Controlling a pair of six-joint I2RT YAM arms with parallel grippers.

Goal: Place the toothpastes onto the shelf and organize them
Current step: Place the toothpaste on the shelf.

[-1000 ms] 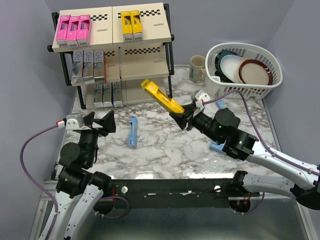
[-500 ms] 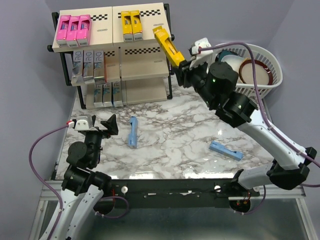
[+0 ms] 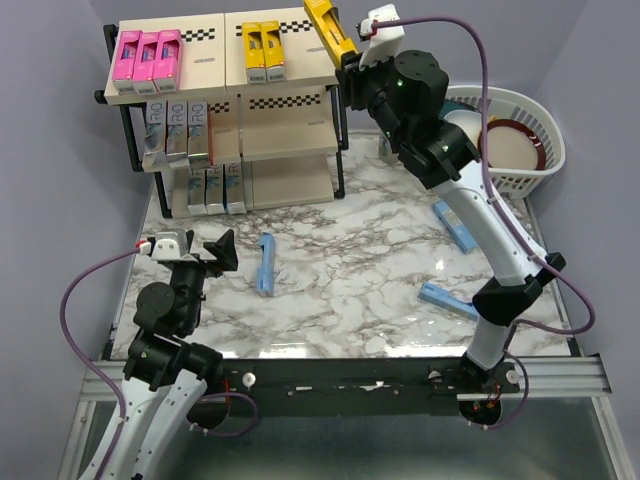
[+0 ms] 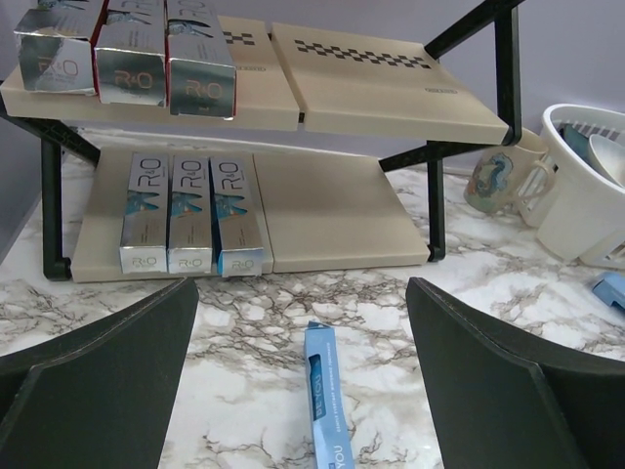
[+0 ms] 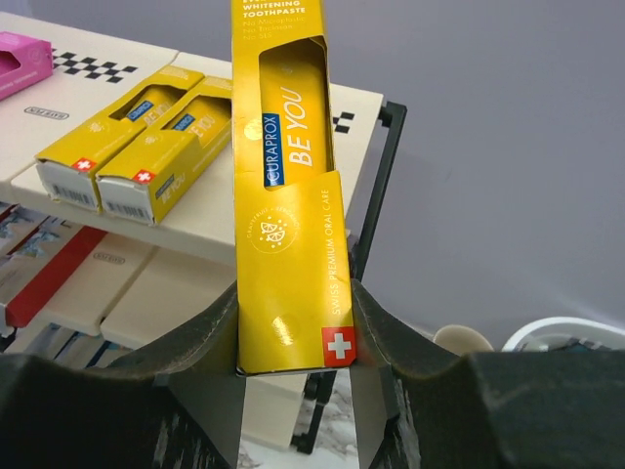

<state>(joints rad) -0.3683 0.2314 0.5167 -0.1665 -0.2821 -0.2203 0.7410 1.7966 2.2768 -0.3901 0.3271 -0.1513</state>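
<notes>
Right wrist view: yellow carton (image 5: 290, 195) runs off the top edge, its upper print lost; pink carton (image 5: 21, 61) clipped at the left edge. Top view: right arm (image 3: 440, 150) covers nearly all of the mug (image 4: 493, 181) and part of the white basket (image 3: 540, 170); right-side light blue carton (image 3: 450, 222) partly behind the forearm; print on shelved cartons too small to read. Left wrist view: silver cartons (image 4: 127, 49) cut by the top edge; middle light blue carton (image 4: 327, 401) cut at the bottom edge; basket cut at the right edge.
</notes>
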